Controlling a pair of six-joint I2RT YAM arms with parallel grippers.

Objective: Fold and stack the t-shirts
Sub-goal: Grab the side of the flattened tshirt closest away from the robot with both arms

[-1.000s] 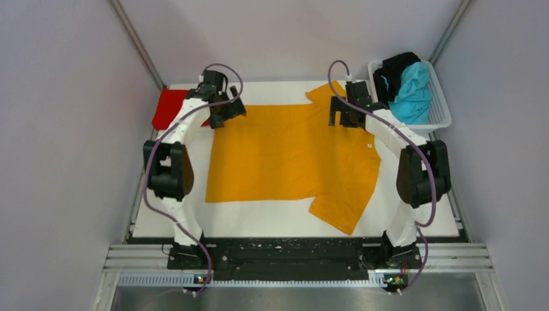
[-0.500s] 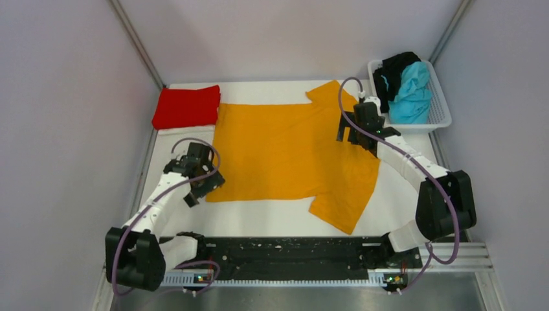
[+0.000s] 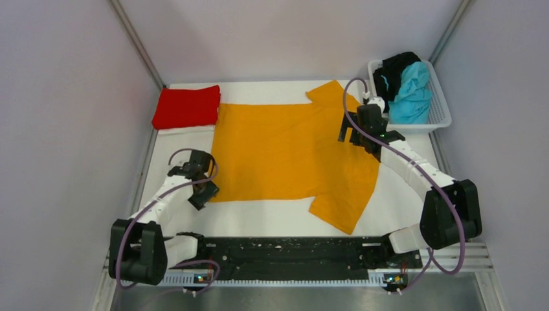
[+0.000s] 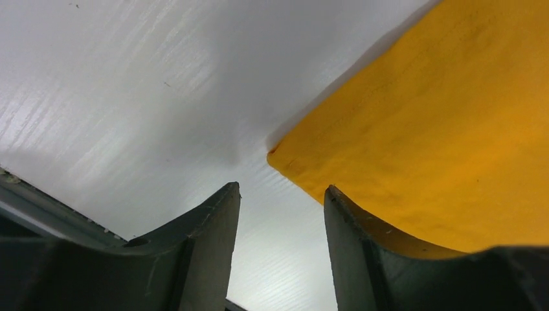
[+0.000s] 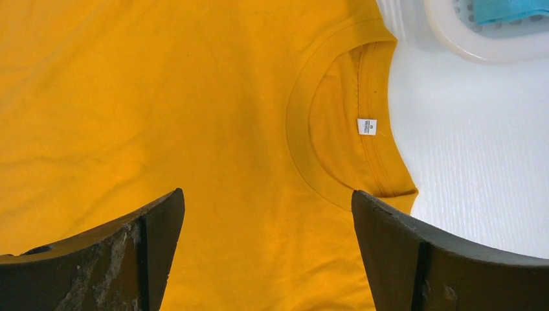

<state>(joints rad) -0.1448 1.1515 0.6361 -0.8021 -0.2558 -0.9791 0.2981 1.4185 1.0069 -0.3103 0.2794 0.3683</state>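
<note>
Print on the orange-yellow t-shirt (image 3: pixel 285 152) neck label (image 5: pixel 366 126) is showing too small to read, with right gripper (image 5: pixel 267 194) gaping wide at its 2 o'clock, left gripper (image 4: pixel 282 188) narrower at 8 o'clock, both empty.

The only lettering I can spot is on a small white neck tag (image 5: pixel 367 126), sewn inside the neck opening of the orange-yellow t-shirt (image 5: pixel 194 97). From overhead it sits at the shirt's three o'clock edge. It carries a line or two of dark print, too small to read.
</note>
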